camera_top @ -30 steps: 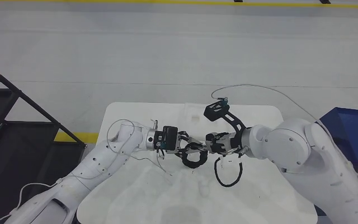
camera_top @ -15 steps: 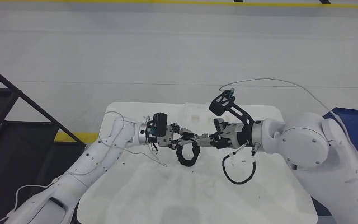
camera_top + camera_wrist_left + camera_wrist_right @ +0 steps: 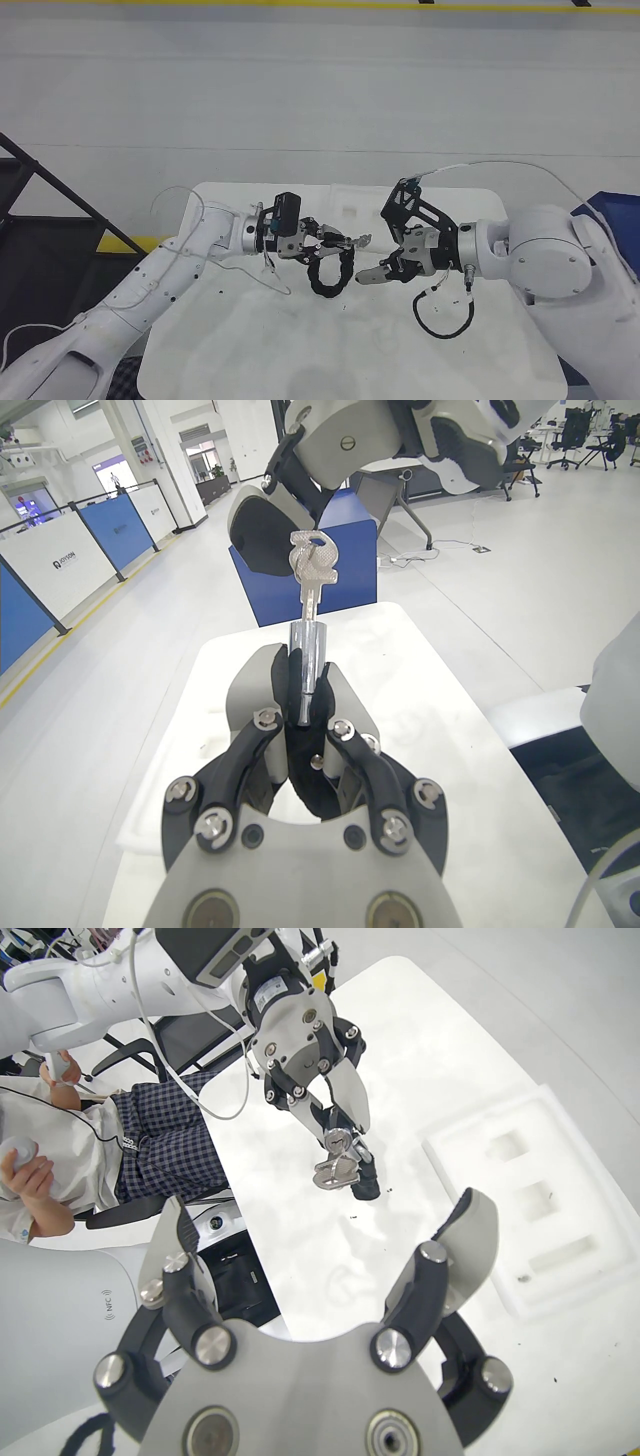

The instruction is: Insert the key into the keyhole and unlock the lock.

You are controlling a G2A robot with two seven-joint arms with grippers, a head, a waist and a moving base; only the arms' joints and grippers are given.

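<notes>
The left gripper's (image 3: 305,680) jaws are closed on the shiny barrel of the lock (image 3: 309,650); the key (image 3: 314,565) stands out of the barrel's end, its blade partly inside; the right gripper's (image 3: 322,1205) jaws are open and empty, near the key but apart from it; the key's flat head is best pinched squarely and turned gently while the barrel is held tight; how deep the blade sits cannot be told; the black cable (image 3: 330,280) is partly hidden above the tabletop (image 3: 300,350)
</notes>
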